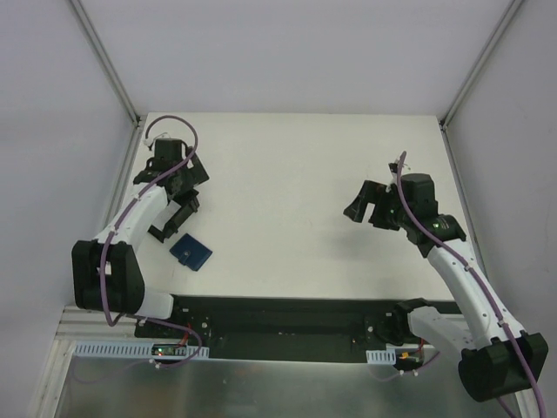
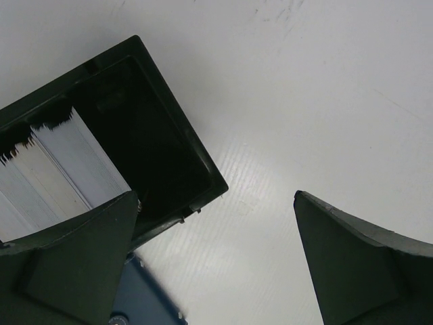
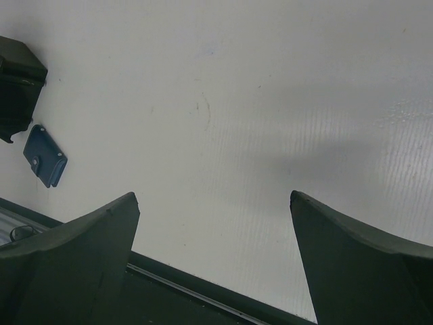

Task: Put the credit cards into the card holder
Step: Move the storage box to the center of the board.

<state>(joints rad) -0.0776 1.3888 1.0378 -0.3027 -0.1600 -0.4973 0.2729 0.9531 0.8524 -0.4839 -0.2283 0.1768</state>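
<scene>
The card holder (image 1: pixel 191 252), a closed dark navy wallet, lies flat on the white table at the near left. It also shows in the left wrist view (image 2: pixel 145 301) and in the right wrist view (image 3: pixel 44 164). The credit cards (image 2: pixel 61 172), several whitish ones, stand stacked on edge inside a black open box (image 2: pixel 155 142). My left gripper (image 2: pixel 216 198) is open and empty, hovering just beside the box, with its left finger over the box's near rim. My right gripper (image 3: pixel 213 196) is open and empty over bare table at the right (image 1: pixel 370 209).
The black box (image 1: pixel 167 226) sits just beyond the wallet at the table's left side. A black strip (image 1: pixel 278 318) runs along the table's near edge. Grey enclosure walls stand at the left, right and back.
</scene>
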